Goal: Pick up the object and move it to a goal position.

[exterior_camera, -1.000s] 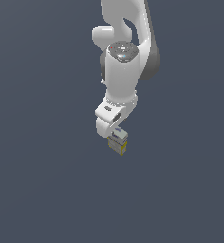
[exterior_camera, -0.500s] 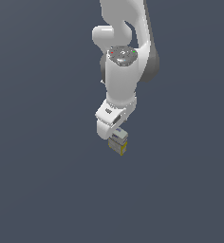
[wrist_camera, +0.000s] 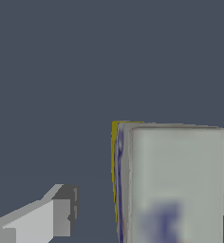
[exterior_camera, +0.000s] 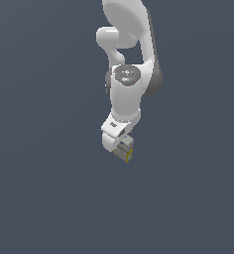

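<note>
The box (exterior_camera: 125, 151) sits between the fingers of the pincer (exterior_camera: 123, 149), directly below the arm (exterior_camera: 129, 89). In the wrist view one finger (wrist_camera: 57, 211) stands apart from the box; whether the pincer is clamped cannot be told. Lift and transfer to goal likely remain. No containers visible.

Rendering under soft, even light, casting no shadows on the flat grey backdrop; blurring the box (wrist_camera: 173, 182) close beside the jaws; showing no glare.

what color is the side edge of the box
Yellow, beside a pale grey face with a blue mark; the box shows best in the wrist view.
</note>
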{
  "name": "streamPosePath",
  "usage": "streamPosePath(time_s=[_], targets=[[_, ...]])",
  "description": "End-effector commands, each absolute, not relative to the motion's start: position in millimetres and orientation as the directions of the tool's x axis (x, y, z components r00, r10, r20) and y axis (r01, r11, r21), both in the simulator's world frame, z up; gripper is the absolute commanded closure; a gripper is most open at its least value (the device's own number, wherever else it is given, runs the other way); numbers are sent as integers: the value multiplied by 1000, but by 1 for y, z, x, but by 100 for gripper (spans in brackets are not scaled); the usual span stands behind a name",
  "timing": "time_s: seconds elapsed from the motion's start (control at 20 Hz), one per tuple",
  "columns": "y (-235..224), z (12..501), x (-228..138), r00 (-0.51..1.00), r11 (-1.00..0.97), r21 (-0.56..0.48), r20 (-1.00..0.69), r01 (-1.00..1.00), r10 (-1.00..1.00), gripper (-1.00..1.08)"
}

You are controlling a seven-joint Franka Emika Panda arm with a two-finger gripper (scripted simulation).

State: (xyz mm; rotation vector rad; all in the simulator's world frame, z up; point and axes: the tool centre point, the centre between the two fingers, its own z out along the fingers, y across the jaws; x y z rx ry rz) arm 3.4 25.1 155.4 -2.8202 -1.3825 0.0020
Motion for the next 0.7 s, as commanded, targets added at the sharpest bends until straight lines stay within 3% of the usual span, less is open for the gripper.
streamPosePath(time_s=[0.0, 0.05, 0.1, 0.65], targets=[[25, 152, 4, 612, -612, 0, 0, 791, 791, -92], [25, 152, 5, 612, -612, 0, 0, 791, 791, -92], [25, 152, 5, 612, -612, 0, 0, 791, 791, 108], [25, 153, 5, 612, -612, 0, 0, 791, 791, 108]])
